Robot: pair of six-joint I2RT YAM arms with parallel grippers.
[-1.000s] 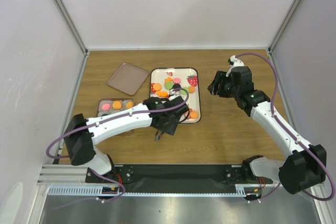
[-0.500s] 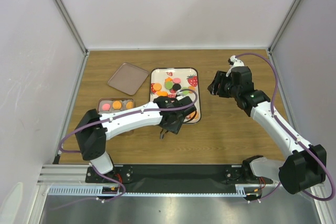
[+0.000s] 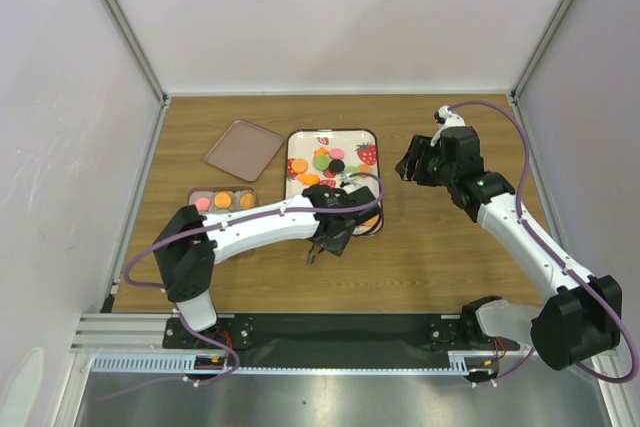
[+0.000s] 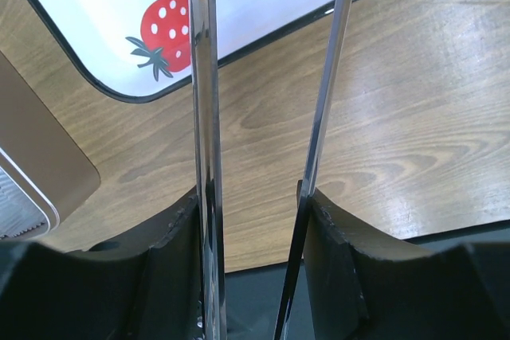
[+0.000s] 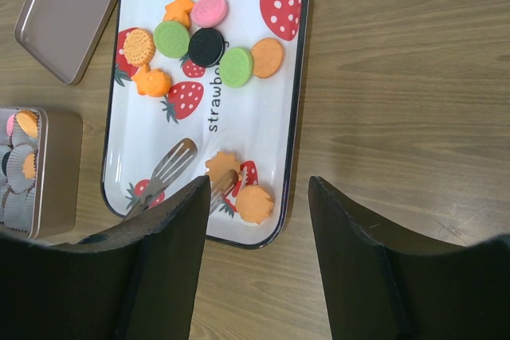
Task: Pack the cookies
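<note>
Several cookies (image 5: 207,47), pink, green, black and orange, lie on the white strawberry tray (image 5: 296,109); two more orange ones (image 5: 254,204) sit near its front edge. My left gripper (image 3: 333,230) is shut on metal tongs (image 4: 205,117), gripper (image 4: 255,220) near the tray's front edge. The tongs' tips (image 5: 177,157) spread over the tray, one tip touching or just above an orange cookie (image 5: 222,165). My right gripper (image 3: 411,168) hangs open and empty to the right of the tray (image 3: 332,134), its jaws (image 5: 259,252) partly apart above the bare table, about level with the tray's middle.
A tan box (image 3: 221,201) with paper cups holding a few cookies stands left of the tray, also seen in the right wrist view as the box (image 5: 56,173). Its lid (image 3: 243,148) lies further back. White walls enclose the table on three sides.
My left arm has swung right along the tray's front edge, carrying the tongs over the tray's near right part. The right arm has not moved.
</note>
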